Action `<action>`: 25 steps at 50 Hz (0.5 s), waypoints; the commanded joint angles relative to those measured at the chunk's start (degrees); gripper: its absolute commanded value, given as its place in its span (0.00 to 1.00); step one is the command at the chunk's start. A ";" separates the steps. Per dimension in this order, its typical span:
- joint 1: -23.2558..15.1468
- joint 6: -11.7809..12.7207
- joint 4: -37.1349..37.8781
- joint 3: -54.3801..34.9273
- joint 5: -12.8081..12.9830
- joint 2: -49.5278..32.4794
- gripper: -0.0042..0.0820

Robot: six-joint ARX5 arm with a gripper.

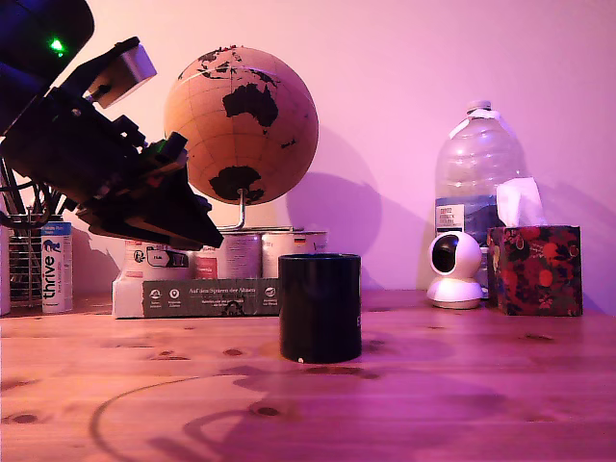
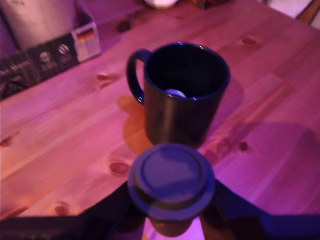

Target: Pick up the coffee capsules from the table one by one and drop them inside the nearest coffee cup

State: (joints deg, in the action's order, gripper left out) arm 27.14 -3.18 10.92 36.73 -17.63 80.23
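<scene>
Wrist view: coffee capsule (image 2: 171, 181) pinched between gripper (image 2: 172, 220) jaws, flat foil rim facing camera, long axis running back between the fingers; held short of coffee cup (image 2: 182, 95), not over its mouth. Cup upright on table (image 2: 60, 145), mouth up, handle toward cardboard box (image 2: 47, 55); pale rounded shape inside, identity unclear. Exterior view: gripper (image 1: 197, 223) raised at the exterior view's left of cup (image 1: 320, 306), tilted downward. Plank tabletop (image 1: 462, 385), knots visible. Backdrop: globe (image 1: 241, 125), tins (image 1: 231, 255), water bottle (image 1: 478, 173), small camera (image 1: 454, 269), tissue box (image 1: 534, 269), plain wall; magenta lighting.

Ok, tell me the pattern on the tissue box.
Dark with red floral blotches on the tissue box; exterior view shows it best.
</scene>
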 commanded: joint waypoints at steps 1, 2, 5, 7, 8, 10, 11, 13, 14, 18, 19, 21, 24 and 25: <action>0.63 -0.22 0.68 -1.03 0.13 -0.83 0.32; 0.79 -0.22 0.74 -0.98 0.13 -0.83 0.32; 1.29 -0.11 0.90 -0.59 0.13 -0.83 0.32; 1.64 -0.11 0.87 -0.07 0.20 -0.81 0.32; 1.84 -0.17 0.85 0.26 0.24 -0.81 0.32; 2.21 -0.17 0.72 1.01 0.42 -0.72 0.32; 2.40 -0.17 0.57 1.44 0.68 -0.72 0.32; 2.78 -0.17 0.09 2.40 1.03 -0.70 0.32; 2.95 -0.17 -0.39 2.97 1.20 -0.66 0.32; 3.56 -0.17 -1.75 5.16 1.64 -0.17 0.32; 3.72 -0.17 -2.16 5.75 1.64 0.04 0.32; 4.04 -0.17 -3.17 6.97 1.64 0.52 0.32; 4.55 -0.83 -4.55 8.66 1.73 1.18 0.32; 4.72 -0.83 -4.81 9.11 1.90 1.42 0.32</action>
State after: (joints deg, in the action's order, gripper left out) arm 31.33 -3.49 6.52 45.19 -15.94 80.34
